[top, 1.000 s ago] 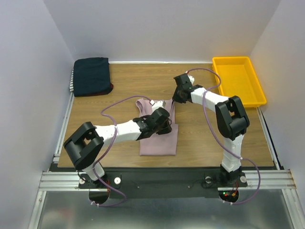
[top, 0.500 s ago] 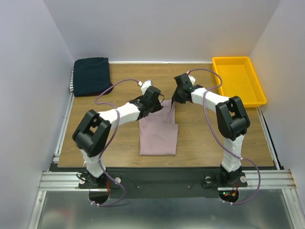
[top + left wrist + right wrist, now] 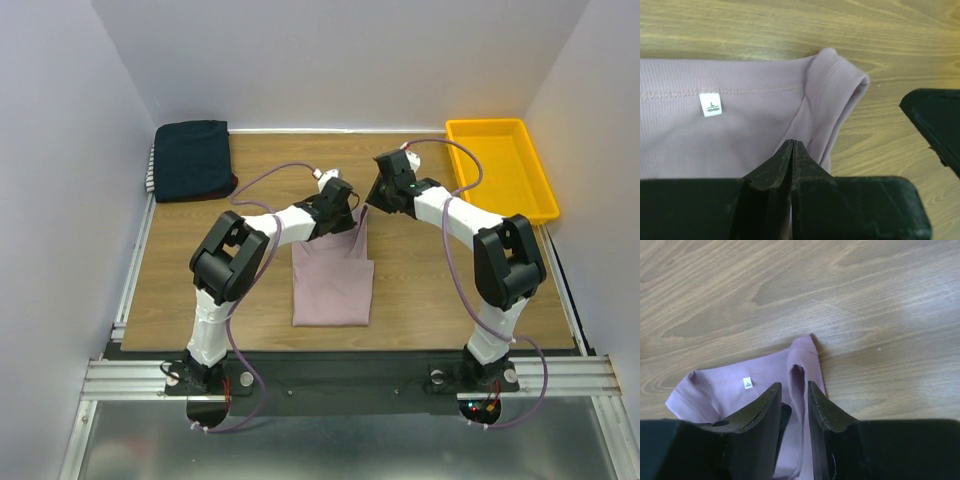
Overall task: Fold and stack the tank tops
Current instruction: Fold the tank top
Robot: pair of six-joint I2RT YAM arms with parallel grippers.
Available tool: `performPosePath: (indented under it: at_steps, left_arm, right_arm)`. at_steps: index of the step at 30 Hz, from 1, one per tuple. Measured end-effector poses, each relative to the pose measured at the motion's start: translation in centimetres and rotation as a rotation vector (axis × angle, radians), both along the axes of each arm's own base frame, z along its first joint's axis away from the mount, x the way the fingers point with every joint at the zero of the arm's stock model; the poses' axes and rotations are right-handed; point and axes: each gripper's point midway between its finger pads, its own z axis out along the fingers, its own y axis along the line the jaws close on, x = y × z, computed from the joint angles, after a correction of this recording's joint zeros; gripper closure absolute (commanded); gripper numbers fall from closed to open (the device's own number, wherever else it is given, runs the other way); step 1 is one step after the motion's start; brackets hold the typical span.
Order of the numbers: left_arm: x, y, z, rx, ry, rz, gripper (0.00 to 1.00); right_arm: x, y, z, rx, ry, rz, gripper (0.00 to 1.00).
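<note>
Tank top centre; stack back-left.

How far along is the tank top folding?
Done: a pile of folded cloth tops, dark navy uppermost, lies in the far left corner. In hand: the pale pink cloth tank top lies folded narrow; left claw and right claw are at its strap end. Remaining: finish folding, stack it.

The pink top is matt, finely ribbed knit cloth with a white sewn label, the table smooth, faintly shiny wood grain, and the distant yellow tray seems smooth plastic.
</note>
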Motion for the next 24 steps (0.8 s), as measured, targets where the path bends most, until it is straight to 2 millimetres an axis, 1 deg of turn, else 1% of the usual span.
performPosePath:
  at_steps: [3,5,8,11,15,19,24]
  left_arm:
    - [0.5,-0.5,0.5,-0.013,-0.01,-0.003,0.87]
    - [1.1,-1.0,0.9,-0.023,-0.021,-0.003,0.87]
    - [2.0,-1.5,0.9,-0.034,-0.027,-0.002,0.87]
    - [2.3,-1.7,0.4,-0.032,-0.022,-0.004,0.87]
    - [2.6,-1.7,-0.4,-0.027,-0.009,-0.003,0.87]
    - [2.9,-1.8,-0.9,-0.029,-0.001,-0.004,0.87]
    - [2.9,-1.9,-1.1,-0.034,0.007,-0.011,0.87]
  right_arm:
    - [-0.3,-0.6,-0.2,-0.02,-0.002,-0.011,0.73]
    - [-0.7,-1.1,-1.1,-0.041,0.012,-0.021,0.79]
    - [-1.3,-1.8,-2.1,-0.065,0.034,-0.032,0.86]
    - [-1.3,-2.2,-2.5,-0.077,0.042,-0.042,0.87]
    - [-1.0,-2.2,-3.0,-0.083,0.049,-0.043,0.88]
    - [-0.3,-1.9,-4.5,-0.087,0.074,-0.035,0.9]
    - [-0.2,-1.3,-6.1,-0.081,0.109,-0.016,0.91]
